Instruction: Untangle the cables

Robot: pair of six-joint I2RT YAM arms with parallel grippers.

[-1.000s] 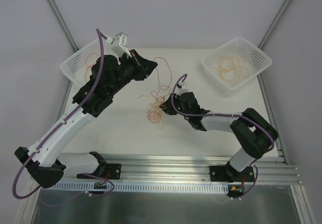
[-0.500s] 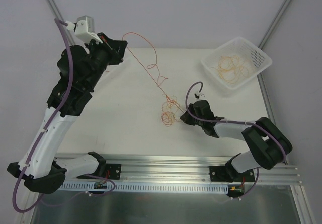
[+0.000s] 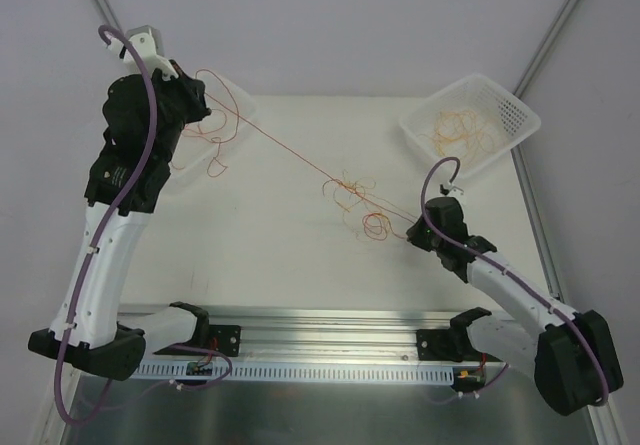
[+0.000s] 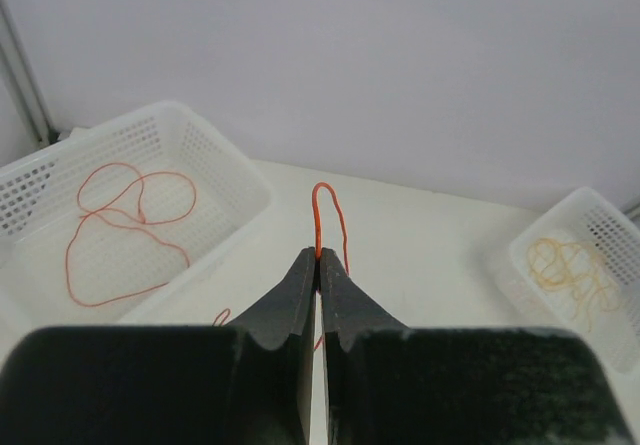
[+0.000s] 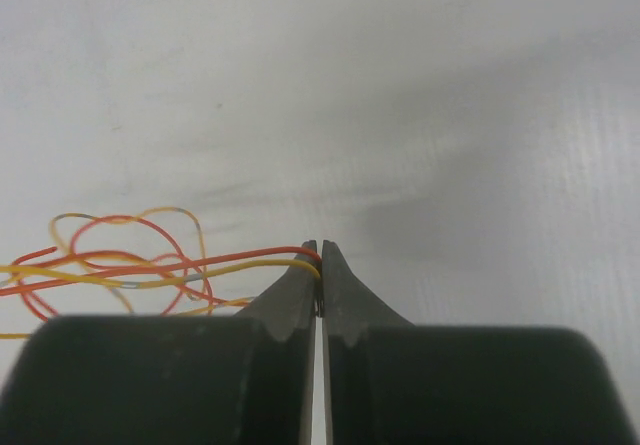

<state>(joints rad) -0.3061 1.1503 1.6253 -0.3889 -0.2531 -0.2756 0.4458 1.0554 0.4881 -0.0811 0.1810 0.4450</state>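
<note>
The cables form a loose red and orange-yellow tangle (image 3: 352, 197) in mid-table. One red cable (image 3: 275, 142) runs taut from the tangle up-left to my left gripper (image 3: 203, 93), held high over the left basket (image 3: 228, 96). In the left wrist view that gripper (image 4: 318, 256) is shut on the red strand, which loops above the tips. My right gripper (image 3: 411, 230) sits low at the tangle's right end. In the right wrist view it (image 5: 320, 261) is shut on one red and one yellow strand, with the loops (image 5: 120, 260) trailing left.
The left white basket (image 4: 215, 155) holds a loose red cable (image 4: 120, 230). At the back right, a second white basket (image 3: 512, 108) holds coiled yellow cables (image 3: 462, 130). Metal frame posts rise at both back corners, and a rail runs along the near edge.
My left arm swung up and left, drawing the red cable taut. My right gripper shut on two strands and pulled right and nearer. The tangle stretched out between them.
</note>
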